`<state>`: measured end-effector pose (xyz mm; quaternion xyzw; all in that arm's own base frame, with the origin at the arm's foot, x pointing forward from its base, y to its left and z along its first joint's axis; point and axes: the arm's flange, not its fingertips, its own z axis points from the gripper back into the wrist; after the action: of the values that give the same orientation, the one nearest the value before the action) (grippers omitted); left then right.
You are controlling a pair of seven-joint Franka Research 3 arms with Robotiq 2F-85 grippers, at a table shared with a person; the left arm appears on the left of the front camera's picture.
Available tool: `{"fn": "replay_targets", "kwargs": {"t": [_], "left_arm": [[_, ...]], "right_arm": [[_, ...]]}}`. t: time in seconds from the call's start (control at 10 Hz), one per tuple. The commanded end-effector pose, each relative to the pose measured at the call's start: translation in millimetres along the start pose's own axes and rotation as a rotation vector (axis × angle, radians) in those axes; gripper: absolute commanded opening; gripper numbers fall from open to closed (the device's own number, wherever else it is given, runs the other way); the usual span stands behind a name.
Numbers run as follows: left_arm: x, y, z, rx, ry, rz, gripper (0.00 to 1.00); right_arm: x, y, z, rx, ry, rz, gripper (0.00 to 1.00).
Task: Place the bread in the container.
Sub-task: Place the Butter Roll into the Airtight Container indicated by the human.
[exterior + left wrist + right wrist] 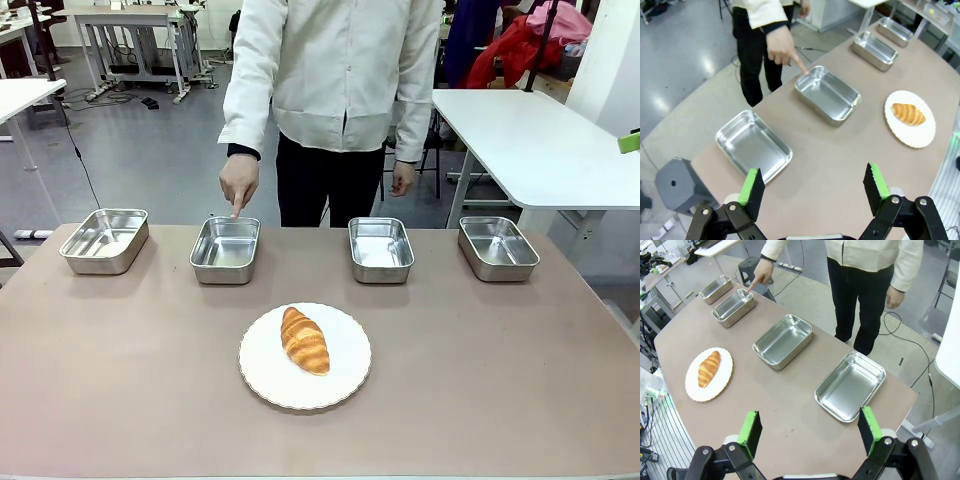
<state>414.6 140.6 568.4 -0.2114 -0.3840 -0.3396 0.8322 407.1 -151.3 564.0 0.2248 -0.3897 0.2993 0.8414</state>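
Bread (305,340) on a plate (262,378); a person's hand (239,183) points at the container (225,250), at its far rim. The left jaws and right jaws stand spread, empty, arms cropped.

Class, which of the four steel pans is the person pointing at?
The second pan from the robot's left: the person's finger points at its far rim, unlike the other three.

Bread (305,340) on plate (347,376) — container (222,275) behind it, second pan from left.
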Motion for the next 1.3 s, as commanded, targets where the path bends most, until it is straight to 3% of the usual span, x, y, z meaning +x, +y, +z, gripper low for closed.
{"fn": "replay_targets", "kwargs": {"t": [0.0,0.2,0.3,0.8,0.9,1.0,1.1,1.2], "left_arm": [[39,-53,-17,0.046,0.11,0.008,1.0],[69,-115,-59,0.139,0.238,0.024,1.0],[80,-143,-83,0.174,0.251,0.091,1.0],[64,-301,-195,0.455,0.553,0.439,1.0],[60,-323,-204,0.472,0.55,0.486,1.0],[59,-334,-213,0.41,0.571,0.527,1.0],[58,-329,-210,0.373,0.575,0.545,1.0],[47,-330,-214,0.476,0.573,0.459,1.0]], "right_arm": [[1,-1,-1,0.005,-0.022,0.012,1.0],[1,-1,-1,0.005,-0.022,0.012,1.0],[1,-1,-1,0.005,-0.022,0.012,1.0],[1,-1,-1,0.005,-0.022,0.012,1.0],[1,-1,-1,0.005,-0.022,0.012,1.0],[1,-1,-1,0.005,-0.022,0.012,1.0],[1,-1,-1,0.005,-0.022,0.012,1.0],[1,-1,-1,0.005,-0.022,0.012,1.0]]}}
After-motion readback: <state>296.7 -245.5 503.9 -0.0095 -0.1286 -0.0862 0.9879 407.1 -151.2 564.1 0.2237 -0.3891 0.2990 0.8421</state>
